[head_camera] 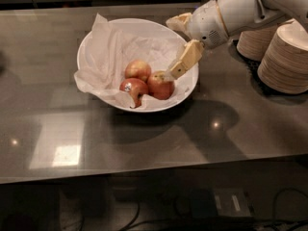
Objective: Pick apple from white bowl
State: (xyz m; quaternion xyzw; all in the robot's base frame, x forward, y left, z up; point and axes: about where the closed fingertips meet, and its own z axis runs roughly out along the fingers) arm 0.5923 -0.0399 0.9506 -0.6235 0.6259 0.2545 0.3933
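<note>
**Open end effector (168, 48) over apples (138, 70)**

On the bench (144, 148), the white bowl (139, 25) holds three apples on tissue (103, 61). The end effector hangs spread open above them, one finger (185, 61) at the rightmost apple (161, 86). Beige bowl stacks (286, 57) stand far right.

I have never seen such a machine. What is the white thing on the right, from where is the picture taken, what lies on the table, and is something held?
The white thing is a robot arm; its base is out of view. One camera looks down on the dark table; where it is mounted cannot be told. On the table stands a white bowl lined with tissue paper, with three apples inside. Stacks of beige paper bowls stand to the right. At the arm's end is a two-finger tool, open, over the bowl's right side. Its lower finger reaches the top of the right-hand apple. Nothing is held yet.
</note>
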